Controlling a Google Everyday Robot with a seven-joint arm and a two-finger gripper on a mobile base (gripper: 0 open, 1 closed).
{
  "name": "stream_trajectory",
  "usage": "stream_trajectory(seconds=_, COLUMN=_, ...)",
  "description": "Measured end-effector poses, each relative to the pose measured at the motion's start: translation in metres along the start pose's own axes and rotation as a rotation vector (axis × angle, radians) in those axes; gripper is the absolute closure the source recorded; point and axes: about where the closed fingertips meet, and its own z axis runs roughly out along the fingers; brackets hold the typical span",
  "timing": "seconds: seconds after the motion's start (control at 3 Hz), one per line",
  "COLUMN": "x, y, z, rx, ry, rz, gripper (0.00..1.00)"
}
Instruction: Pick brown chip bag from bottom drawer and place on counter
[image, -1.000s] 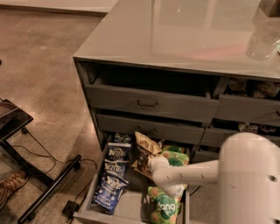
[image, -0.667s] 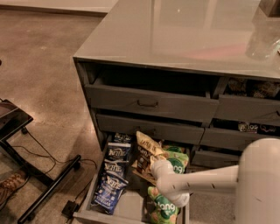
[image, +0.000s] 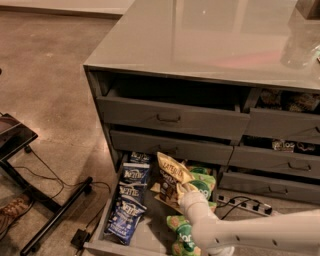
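The brown chip bag (image: 170, 176), with a cream-yellow top band, is tilted in the middle of the open bottom drawer (image: 100, 243). My gripper (image: 187, 193) is at the end of the white arm that comes in from the lower right. It is down in the drawer, right against the bag's lower right edge. The arm's end hides where it meets the bag. The glossy grey counter (image: 200, 35) tops the cabinet above.
Dark blue bags (image: 127, 197) lie in the drawer's left part and green bags (image: 182, 235) in its front right. Grey drawers (image: 170, 120) stack above. A power strip with cables (image: 240, 204) lies on the floor to the right. A black stand (image: 30, 200) is on the left.
My arm has swung lower and to the right in the frame. The gripper has risen, still against the brown bag's lower right edge. The bag has been pulled up and turned a little.
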Motion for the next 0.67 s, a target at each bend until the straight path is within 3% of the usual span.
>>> stream_trajectory(seconds=0.33, x=-0.0099, y=-0.0156, z=-0.0279, rx=-0.018, ry=-0.049, rz=0.029, gripper=1.0)
stream_trajectory(seconds=0.67, x=-0.0099, y=-0.0156, z=-0.0279, rx=-0.018, ry=-0.049, rz=0.029, gripper=1.0)
